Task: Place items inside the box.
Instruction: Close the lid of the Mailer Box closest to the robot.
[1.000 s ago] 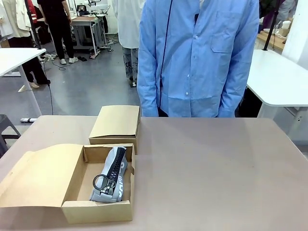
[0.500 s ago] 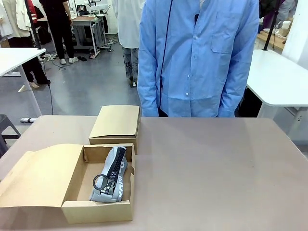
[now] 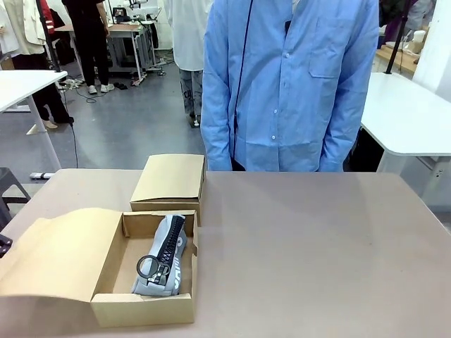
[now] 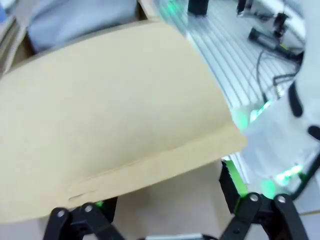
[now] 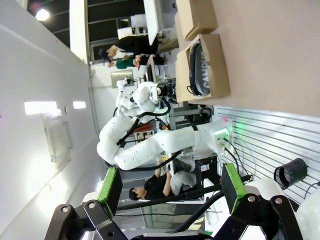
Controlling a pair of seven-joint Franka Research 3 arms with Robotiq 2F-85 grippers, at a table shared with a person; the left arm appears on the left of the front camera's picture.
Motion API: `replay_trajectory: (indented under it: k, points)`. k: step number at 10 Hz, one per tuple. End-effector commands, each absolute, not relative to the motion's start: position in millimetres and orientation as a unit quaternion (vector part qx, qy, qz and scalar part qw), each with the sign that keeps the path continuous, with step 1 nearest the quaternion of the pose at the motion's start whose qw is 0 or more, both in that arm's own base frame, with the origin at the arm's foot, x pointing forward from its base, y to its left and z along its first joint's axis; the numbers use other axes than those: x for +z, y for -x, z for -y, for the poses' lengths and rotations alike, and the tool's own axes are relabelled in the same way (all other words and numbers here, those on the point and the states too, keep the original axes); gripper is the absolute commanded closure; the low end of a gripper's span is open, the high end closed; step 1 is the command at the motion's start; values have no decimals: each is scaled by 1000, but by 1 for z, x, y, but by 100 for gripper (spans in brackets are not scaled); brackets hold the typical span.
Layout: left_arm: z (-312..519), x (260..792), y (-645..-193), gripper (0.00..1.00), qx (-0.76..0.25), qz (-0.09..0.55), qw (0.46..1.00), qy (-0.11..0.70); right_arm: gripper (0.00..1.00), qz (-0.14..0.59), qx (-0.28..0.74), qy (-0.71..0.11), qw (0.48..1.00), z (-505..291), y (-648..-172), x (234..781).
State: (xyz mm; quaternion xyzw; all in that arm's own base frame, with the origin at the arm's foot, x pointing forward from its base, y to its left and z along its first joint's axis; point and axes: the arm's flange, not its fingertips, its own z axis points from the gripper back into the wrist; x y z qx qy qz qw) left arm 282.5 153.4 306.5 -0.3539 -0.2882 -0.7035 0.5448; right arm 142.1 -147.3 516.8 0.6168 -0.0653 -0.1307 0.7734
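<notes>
Cardboard lid flap sits over my left hand's open fingertips; closing carelessly could crease it or drag the box, at seven o'clock on the table. Right hand open, empty.

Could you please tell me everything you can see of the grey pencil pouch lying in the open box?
The grey pencil pouch is soft fabric with a black zipper running along its top and a round metal ring pull at its near end. White lettering shows on its side. It lies lengthwise on the floor of the open cardboard box, toward the box's right wall, its near end by the front wall. Nothing else touches it.
</notes>
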Motion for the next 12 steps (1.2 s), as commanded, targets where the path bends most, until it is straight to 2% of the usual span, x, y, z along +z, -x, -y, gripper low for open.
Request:
replay_trajectory:
  k: [1, 4, 7, 12]
  points:
    - [-140, 278, -251, 0, -700, 351, 494, 378, 0, 75, -120, -622, 770, 148, -139, 519]
    - [-121, 274, -250, 0, -686, 387, 482, 384, 0, 75, -120, -622, 770, 148, -139, 519]
    - [-102, 290, -251, 0, -664, 450, 480, 355, 0, 75, -120, -622, 770, 148, -139, 519]
    - [-26, 306, -242, 0, -681, 494, 442, 312, 0, 75, -120, -622, 770, 148, -139, 519]
